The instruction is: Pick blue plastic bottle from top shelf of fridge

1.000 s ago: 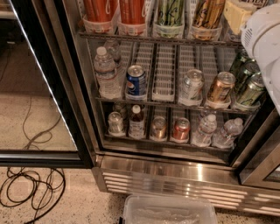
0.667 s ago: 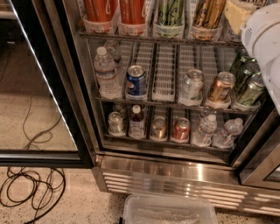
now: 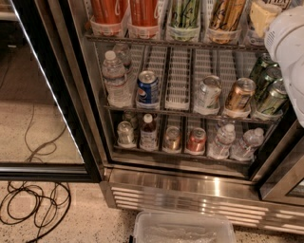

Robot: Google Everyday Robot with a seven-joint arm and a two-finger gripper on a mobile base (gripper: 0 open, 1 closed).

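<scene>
The fridge (image 3: 190, 187) stands open in front of me, with wire racks over a ribbed steel base. At the top edge of the view is a rack with white lane dividers and rounded front cups (image 3: 183, 34), holding orange (image 3: 110, 9), green-and-white (image 3: 183, 12) and gold cans (image 3: 227, 13). The blue plastic bottle is out of view. A white part of my arm (image 3: 290, 47) covers the upper right of the fridge. The gripper itself is partly in view.
The black-framed glass door (image 3: 45, 102) is swung open at the left. The middle rack holds a water bottle (image 3: 115, 78), a blue can (image 3: 147, 88) and other cans. The lower rack holds a small brown bottle (image 3: 148, 133). Cables (image 3: 33, 204) and a clear bin (image 3: 183, 230) lie on the floor.
</scene>
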